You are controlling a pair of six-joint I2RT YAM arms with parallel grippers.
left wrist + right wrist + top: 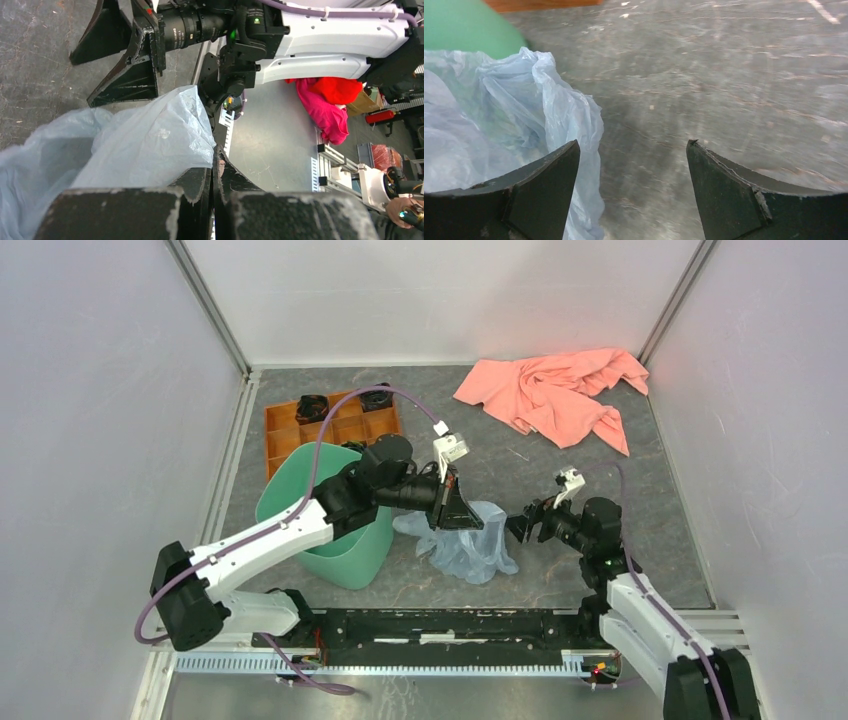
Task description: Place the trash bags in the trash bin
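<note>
- Bag (pixel 470 548): upper edge hidden under left gripper (pixel 455 522); rest hangs from it, between bin (pixel 350 558) and right gripper (pixel 527 527).
- Bin: rim partly covered by left arm (pixel 270 540).
- Bag: pale blue, filmy, crumpled.
- Left gripper pinches bag film; right gripper gapes wide, empty.
- Count: one bag, one bin.

One bag (pixel 470 545), one bin (pixel 350 560), one tray (pixel 290 435), one cloth (pixel 555 390).
</note>
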